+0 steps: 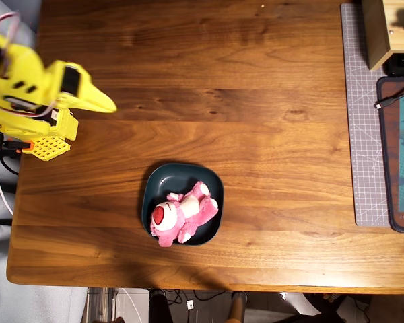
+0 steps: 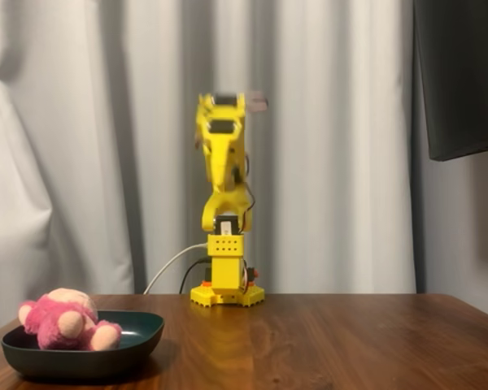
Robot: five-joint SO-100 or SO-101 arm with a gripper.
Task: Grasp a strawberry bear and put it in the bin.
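The strawberry bear (image 1: 182, 214) lies inside the bin (image 1: 160, 182).

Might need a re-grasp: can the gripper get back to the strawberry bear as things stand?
Probably yes. The strawberry bear lies uncovered inside the bin, with bare table between it and the gripper, which is folded back by the base.

I note an all-yellow printed arm (image 2: 224, 162), black servo blocks, perforated base (image 2: 227, 294) with orange part, white cable beside that base.
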